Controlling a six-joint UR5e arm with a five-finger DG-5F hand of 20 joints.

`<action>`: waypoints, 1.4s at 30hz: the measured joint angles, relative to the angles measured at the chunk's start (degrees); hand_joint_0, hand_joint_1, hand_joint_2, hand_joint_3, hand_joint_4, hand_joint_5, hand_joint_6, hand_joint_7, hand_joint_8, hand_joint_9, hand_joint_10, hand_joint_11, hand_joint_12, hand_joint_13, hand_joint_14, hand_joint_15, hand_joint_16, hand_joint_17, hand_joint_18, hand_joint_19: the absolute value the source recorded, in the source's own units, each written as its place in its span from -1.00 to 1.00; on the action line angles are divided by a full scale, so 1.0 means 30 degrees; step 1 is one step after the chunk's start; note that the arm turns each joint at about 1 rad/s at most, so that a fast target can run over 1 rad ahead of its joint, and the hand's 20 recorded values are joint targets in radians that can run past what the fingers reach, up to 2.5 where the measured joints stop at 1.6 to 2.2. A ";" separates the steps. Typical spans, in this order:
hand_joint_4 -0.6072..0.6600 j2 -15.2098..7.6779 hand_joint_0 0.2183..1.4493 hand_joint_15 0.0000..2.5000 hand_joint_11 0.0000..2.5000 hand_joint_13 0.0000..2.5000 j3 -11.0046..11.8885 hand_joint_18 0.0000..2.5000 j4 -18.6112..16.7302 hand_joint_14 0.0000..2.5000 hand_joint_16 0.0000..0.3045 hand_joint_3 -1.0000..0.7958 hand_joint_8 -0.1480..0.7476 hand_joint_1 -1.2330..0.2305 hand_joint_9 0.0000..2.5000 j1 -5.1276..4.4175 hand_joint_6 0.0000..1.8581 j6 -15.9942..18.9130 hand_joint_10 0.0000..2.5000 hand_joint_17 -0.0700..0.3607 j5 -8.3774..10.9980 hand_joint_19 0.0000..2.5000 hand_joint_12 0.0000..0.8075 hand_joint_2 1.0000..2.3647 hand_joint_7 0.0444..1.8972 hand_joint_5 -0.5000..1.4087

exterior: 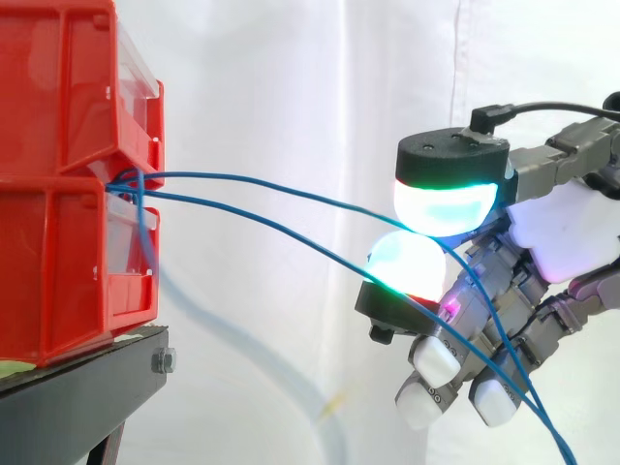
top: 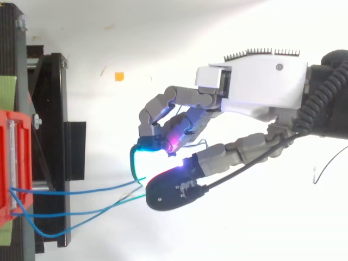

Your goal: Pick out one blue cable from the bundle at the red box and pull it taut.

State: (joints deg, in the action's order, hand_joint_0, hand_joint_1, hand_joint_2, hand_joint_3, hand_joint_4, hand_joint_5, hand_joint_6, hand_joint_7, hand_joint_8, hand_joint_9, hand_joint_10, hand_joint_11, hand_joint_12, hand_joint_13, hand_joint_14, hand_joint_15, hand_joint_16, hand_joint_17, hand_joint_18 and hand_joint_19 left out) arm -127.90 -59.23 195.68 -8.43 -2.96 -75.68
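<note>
Fingers (exterior: 441, 205) of the hand (exterior: 572, 232) pinch one blue cable (exterior: 291, 188) between two glowing pads in the side view. The cable runs across from the red box (exterior: 58, 242), well away in front of the fingers, straight into the gap between those pads. The grip sits out at the fingertips, likely so that a single strand can be drawn off without dragging its neighbour. A second blue strand (exterior: 291, 237) leaves the same slot in the box, passes under the pinching fingers, crosses the curled lower ones and drops away below them, seemingly loose. The held cable bows gently, so I judge it not yet taut. The box rests on a black stand (exterior: 87, 373).

From above, the hand (top: 261, 87) reaches in with its fingers (top: 149, 142) bent toward the red box (top: 13, 163). This view adds what the side view flattens: the strands (top: 76, 192) fan apart sideways on their way to the fingers, and a slack loop (top: 46, 235) bellies out near the box. The side view, in turn, tells which strand lies between the pads, a contact that the thumb covers from above.
</note>
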 measured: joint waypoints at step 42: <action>-0.31 0.1882 -0.42 -0.85 -0.80 -0.55 -0.4713 -0.51 -0.5595 -0.99 -0.73 -0.01 -0.05 -0.34 -0.36 -0.1540 -0.07 0.2653 -0.99 -0.25 0.5830 -0.72 -0.27 -0.98 0.07 -0.54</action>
State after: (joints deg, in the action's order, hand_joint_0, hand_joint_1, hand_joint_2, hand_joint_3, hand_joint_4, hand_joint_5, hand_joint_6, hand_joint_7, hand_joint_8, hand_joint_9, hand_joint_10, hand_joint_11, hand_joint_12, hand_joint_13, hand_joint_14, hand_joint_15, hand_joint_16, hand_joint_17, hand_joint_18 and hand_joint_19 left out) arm -122.25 -73.37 178.90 -13.05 5.00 -58.19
